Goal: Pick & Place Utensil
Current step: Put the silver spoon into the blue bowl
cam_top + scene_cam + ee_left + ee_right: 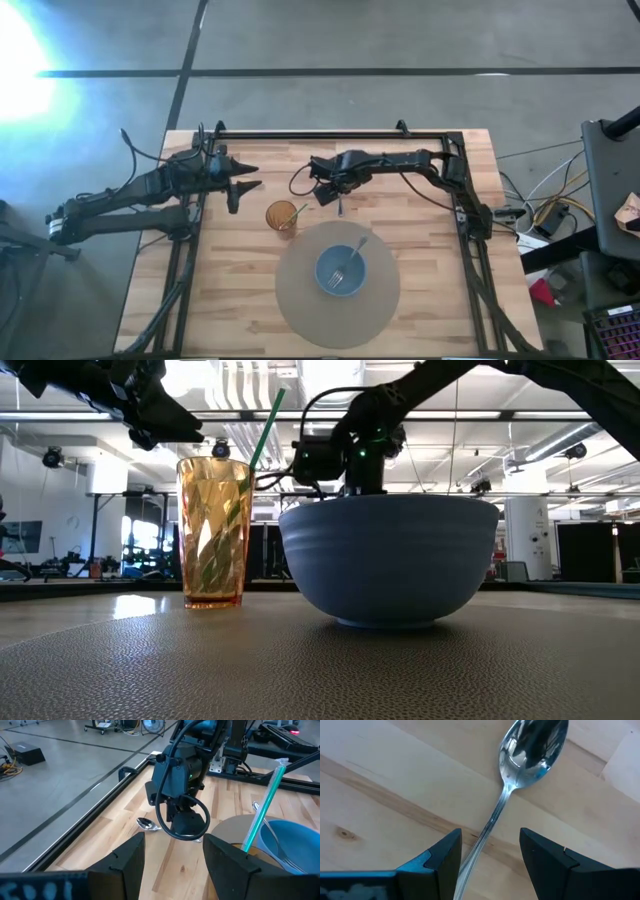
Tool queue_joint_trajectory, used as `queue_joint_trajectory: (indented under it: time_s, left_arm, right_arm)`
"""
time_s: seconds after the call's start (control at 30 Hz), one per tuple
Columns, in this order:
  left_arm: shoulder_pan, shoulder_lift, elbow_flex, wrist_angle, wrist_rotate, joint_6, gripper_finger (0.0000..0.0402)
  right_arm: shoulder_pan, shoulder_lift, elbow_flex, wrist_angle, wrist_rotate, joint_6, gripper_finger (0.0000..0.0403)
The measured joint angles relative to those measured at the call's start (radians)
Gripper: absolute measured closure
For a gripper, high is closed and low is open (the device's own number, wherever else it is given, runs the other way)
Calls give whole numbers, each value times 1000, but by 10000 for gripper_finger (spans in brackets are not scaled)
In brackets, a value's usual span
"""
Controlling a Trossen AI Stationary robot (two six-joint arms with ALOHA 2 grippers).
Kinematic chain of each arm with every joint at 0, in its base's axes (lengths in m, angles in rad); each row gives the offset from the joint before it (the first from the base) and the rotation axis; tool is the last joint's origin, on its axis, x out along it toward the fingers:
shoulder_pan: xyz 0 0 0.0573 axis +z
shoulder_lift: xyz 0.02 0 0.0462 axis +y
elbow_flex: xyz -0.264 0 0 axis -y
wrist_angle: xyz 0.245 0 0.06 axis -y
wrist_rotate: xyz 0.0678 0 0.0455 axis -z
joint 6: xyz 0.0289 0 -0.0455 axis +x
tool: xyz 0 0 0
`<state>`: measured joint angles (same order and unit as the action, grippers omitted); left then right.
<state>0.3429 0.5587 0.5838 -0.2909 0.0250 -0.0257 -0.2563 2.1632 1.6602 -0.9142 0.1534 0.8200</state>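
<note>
Right fingers [490, 865] wide apart — spoon [532, 745] handle lies between them, ungripped.

Two dark arms, black looped cable at right wrist, green indicator light; right tool [490, 857] fingers wedge-shaped, matte.

A spoon [146, 824] is seen lying on the wooden table [107, 837]. The right gripper [184, 822] is positioned just above its handle. A green straw [262, 802] is seen beside a blue bowl [292, 842].

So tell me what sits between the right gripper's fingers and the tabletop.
In the right wrist view, the right gripper is open, and the spoon handle runs between its fingers, lying flat on the bare wooden table. Nothing else is there.
</note>
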Motion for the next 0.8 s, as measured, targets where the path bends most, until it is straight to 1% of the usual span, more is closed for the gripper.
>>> queue_joint_trajectory:
  time_s: [0.27, 0.47, 0.63, 0.8]
  left_arm:
    - [0, 0, 0, -2, 0, 0, 209]
    - [0, 0, 0, -3, 0, 0, 209]
    - [0, 0, -1, -6, 0, 0, 209]
    - [0, 0, -1, -25, 0, 0, 209]
  right_arm:
    - [2, 0, -56, 34, 3, 11, 209]
    - [2, 0, -62, 35, 4, 10, 213]
    - [1, 0, -62, 34, 4, 7, 231]
    - [-6, 0, -63, 34, 6, 3, 259]
